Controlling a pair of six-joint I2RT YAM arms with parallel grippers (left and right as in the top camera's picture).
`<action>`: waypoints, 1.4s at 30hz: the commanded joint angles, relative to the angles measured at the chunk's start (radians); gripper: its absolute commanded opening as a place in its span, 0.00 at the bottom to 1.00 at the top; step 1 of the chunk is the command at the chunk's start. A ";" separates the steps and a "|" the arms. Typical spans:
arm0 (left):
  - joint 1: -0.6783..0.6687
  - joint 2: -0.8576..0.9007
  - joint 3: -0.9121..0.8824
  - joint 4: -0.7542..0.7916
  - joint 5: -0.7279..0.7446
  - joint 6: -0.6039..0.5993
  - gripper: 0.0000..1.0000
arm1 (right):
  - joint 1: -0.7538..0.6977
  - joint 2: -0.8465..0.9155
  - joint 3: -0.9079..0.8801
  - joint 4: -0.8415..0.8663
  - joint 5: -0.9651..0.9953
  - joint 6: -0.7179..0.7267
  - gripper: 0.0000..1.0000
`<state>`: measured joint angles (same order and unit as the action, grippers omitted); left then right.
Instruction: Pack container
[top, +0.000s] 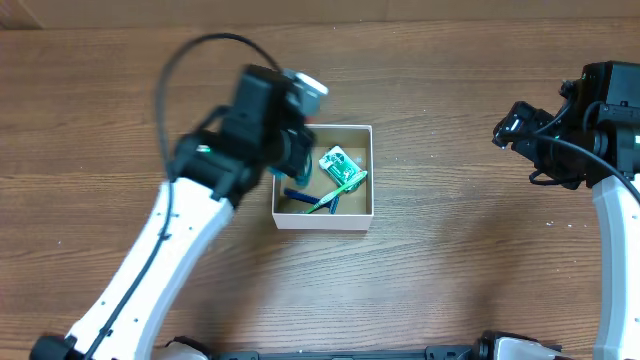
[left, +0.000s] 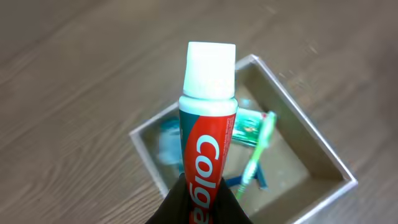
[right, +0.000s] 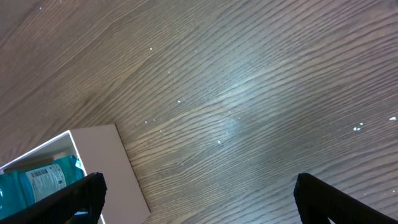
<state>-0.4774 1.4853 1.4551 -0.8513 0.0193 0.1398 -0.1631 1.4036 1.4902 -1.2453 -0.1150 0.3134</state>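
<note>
The container (top: 322, 221) is a square shallow box with white walls and a brown floor, at the table's middle. It holds a green toothbrush (top: 338, 189), a teal packet (top: 337, 162) and a blue item (top: 296, 195). My left gripper (top: 290, 140) is shut on a red Colgate toothpaste tube (left: 207, 140) with a white cap (top: 310, 87), held above the container's left edge (left: 144, 144). My right gripper (top: 508, 128) is open and empty over bare table at the right. In the right wrist view (right: 199, 193) the container's wall (right: 109, 165) shows at lower left.
The wooden table (top: 450, 290) surrounds the container on all sides. A black cable (top: 190, 55) loops over the left arm. The right arm's base stands at the front edge, right of the middle.
</note>
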 joint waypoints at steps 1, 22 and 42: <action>-0.096 0.087 -0.002 0.000 -0.004 0.074 0.04 | -0.001 -0.003 0.002 0.005 0.009 -0.008 0.99; -0.118 0.174 0.235 -0.223 -0.144 0.005 1.00 | 0.040 -0.005 0.035 0.032 0.011 -0.060 1.00; 0.412 0.060 0.248 -0.246 -0.042 -0.301 1.00 | 0.291 0.097 0.080 0.296 0.166 -0.086 1.00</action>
<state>-0.0845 1.5471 1.6917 -1.0801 -0.0673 -0.1757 0.1268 1.5192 1.5467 -0.9207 0.0372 0.2344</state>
